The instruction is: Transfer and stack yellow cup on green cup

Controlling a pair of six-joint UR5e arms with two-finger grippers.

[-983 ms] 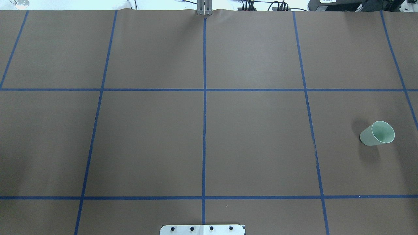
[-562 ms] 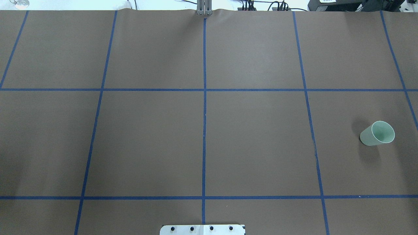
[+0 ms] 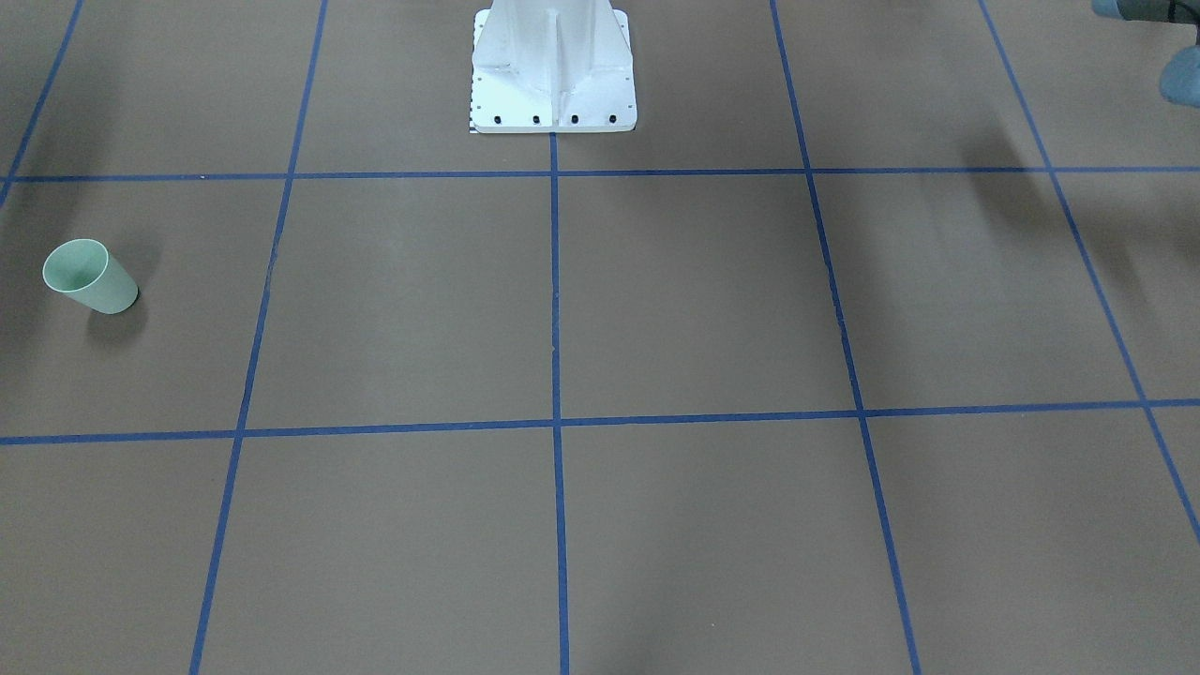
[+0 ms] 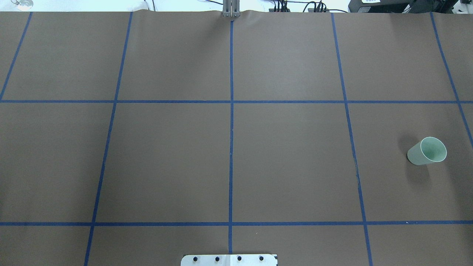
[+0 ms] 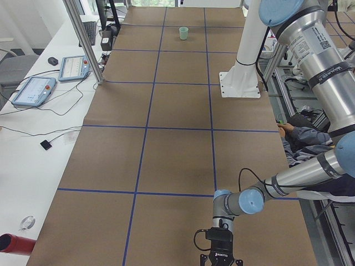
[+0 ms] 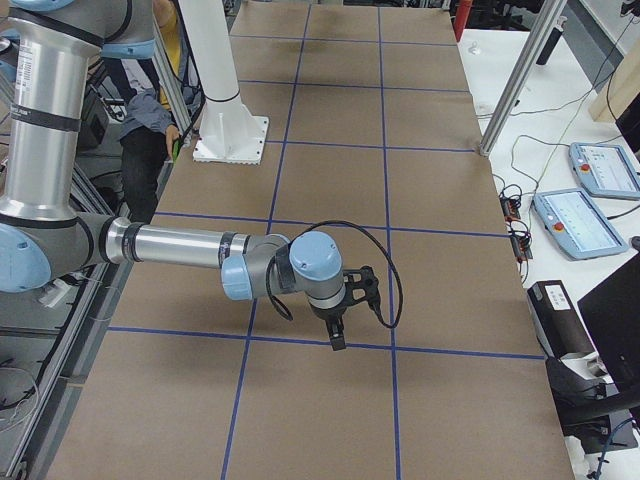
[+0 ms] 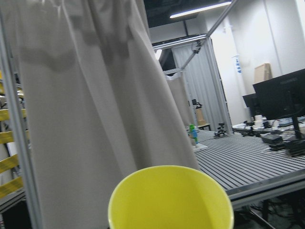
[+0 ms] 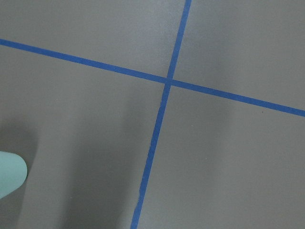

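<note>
The green cup (image 4: pixel 426 150) stands upright on the brown table at the right; it also shows as the green cup (image 3: pixel 89 275) and far off as the green cup (image 5: pixel 183 33). Its edge enters the right wrist view as a pale green shape (image 8: pixel 10 174) at lower left. The yellow cup (image 7: pixel 170 198) fills the bottom of the left wrist view, mouth up, with no fingers showing around it. The left gripper (image 5: pixel 221 260) hangs at the table's near end. The right gripper (image 6: pixel 338 335) points down over the table. The left is partly open and the right is fully open.
The white robot pedestal (image 3: pixel 553 70) stands at the table's robot side. A seated person (image 5: pixel 302 138) is beside the base. Pendant tablets (image 5: pixel 33 91) and cables lie on the white side bench. Blue tape lines divide the brown table (image 4: pixel 170 159).
</note>
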